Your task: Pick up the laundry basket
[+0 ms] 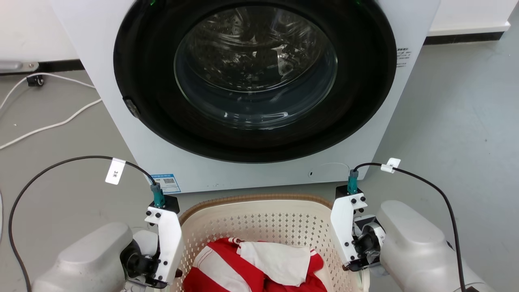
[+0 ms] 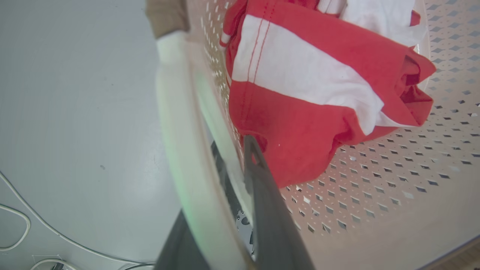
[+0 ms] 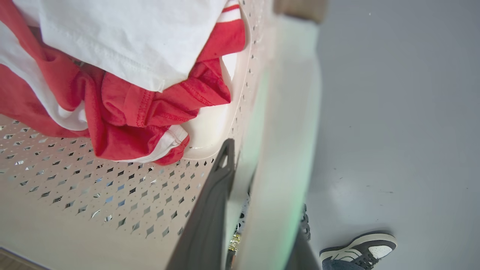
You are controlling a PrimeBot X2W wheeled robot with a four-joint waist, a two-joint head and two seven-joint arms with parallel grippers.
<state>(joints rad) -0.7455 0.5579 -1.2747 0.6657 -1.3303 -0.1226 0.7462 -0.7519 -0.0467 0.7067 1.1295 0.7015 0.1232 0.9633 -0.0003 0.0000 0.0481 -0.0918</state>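
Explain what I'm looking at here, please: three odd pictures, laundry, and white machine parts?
The top picture comes from a camera on a robot's head, facing a washing machine. On the floor before it stands a laundry basket holding red-and-white clothes. The other two come from cameras on its wrists. Each arm ends in a two-fingered pincer: the left pincer and the right pincer each straddle a side handle of the basket, one finger inside, one outside. A person's shoe stands nearby.

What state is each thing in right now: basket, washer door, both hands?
laundry basket: upright on the floor, red and white clothes inside.
washing machine: door shut.
left hand: straddling the basket's left handle.
right hand: straddling the right handle.
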